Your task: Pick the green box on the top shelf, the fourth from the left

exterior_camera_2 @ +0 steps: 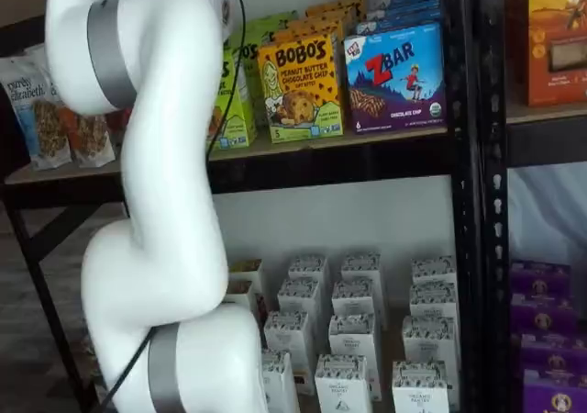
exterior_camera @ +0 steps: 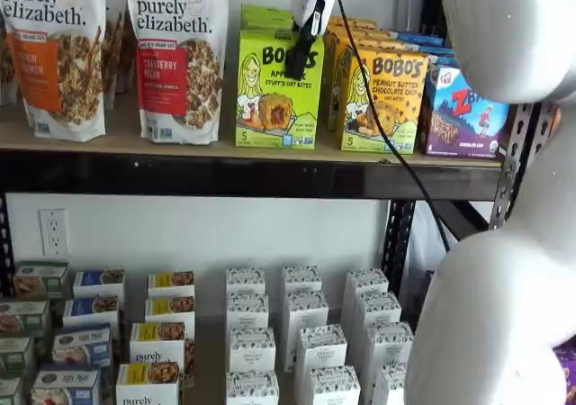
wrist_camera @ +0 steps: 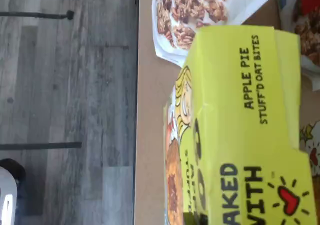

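Note:
The green box [exterior_camera: 279, 90] stands upright at the front of the top shelf [exterior_camera: 225, 175], with a second green box behind it. My gripper [exterior_camera: 295, 67] hangs from the view's top edge. Its black fingers reach down over the box's top front edge, right of centre. They show side-on, with no gap to judge. The wrist view shows the green box [wrist_camera: 240, 135] close up, with "Apple Pie Stuff'd Oat Bites" on it, standing on the tan board [wrist_camera: 150, 135]. In a shelf view my arm hides most of the green box [exterior_camera_2: 237, 110] and the whole gripper.
Two granola bags [exterior_camera: 180, 54] stand left of the green box. A yellow-orange Bobo's box [exterior_camera: 385, 99] and a blue ZBar box [exterior_camera: 463, 112] stand on its right. Small white boxes [exterior_camera: 301, 333] fill the lower level. My white arm [exterior_camera: 504, 243] fills the right foreground, with a black cable [exterior_camera: 387, 135] hanging down.

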Controlling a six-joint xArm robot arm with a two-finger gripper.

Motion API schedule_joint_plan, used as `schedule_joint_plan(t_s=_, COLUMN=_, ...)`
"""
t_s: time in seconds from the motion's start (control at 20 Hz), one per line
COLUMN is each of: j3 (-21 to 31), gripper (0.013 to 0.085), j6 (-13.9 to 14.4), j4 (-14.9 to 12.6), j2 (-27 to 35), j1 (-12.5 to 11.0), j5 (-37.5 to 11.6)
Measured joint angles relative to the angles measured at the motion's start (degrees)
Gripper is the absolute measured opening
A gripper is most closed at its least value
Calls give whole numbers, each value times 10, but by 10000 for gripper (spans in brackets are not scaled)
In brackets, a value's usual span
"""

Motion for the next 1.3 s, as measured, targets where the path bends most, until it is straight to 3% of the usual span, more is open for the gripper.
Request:
schedule_joint_plan(t_s=0.7, j3=-4, gripper=290, j6=0, j4=0, j2=-2, j1=-2, j5=10)
schedule_joint_plan(t_s=1.3, j3=-32, gripper=290, j6=7, j4=0, j2=-4, j1=0, j5=64)
